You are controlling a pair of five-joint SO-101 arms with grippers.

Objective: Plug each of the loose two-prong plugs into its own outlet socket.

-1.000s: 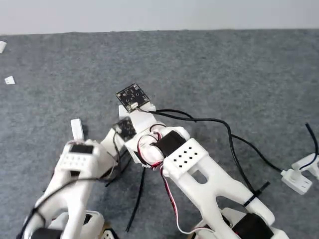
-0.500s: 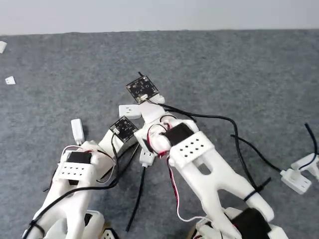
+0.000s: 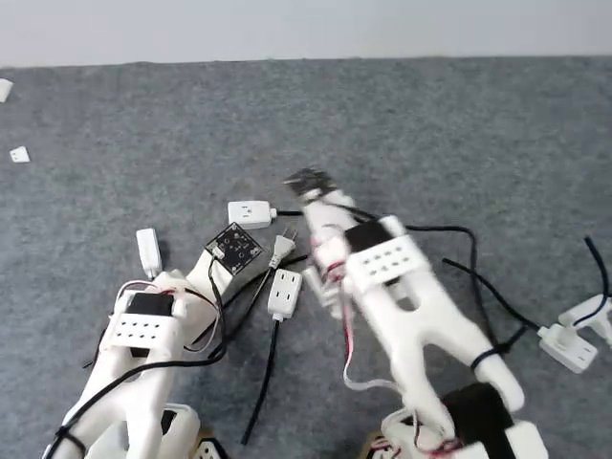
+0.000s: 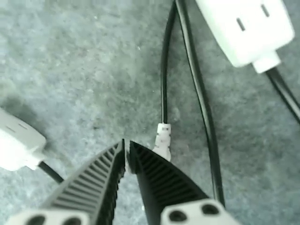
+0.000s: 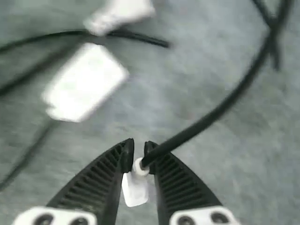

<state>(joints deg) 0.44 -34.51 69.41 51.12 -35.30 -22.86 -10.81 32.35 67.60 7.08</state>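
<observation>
Right wrist view shows right pincer (image 5: 139, 146) clamping a plug (image 5: 135, 187); left wrist view, left pincer (image 4: 127, 144) closed empty.

The table (image 3: 459, 124) wears a mottled grey felt, flecked lighter and darker, below a plain pale wall (image 3: 287, 29). Both arms are white. The right arm (image 3: 402, 306) has a block dotted with black holes and trails red and white wires (image 3: 346, 335). The left arm (image 3: 143, 354) carries a black circuit board (image 3: 235, 246) speckled with silver. The sockets (image 3: 284, 292) are white with dark slots, and their cords (image 3: 266, 368) are black. The left gripper (image 4: 126, 145) and right gripper (image 5: 138, 146) have ribbed black fingers (image 4: 93, 183) on white bases. The plug (image 5: 135, 187) is white with a black cord.
</observation>
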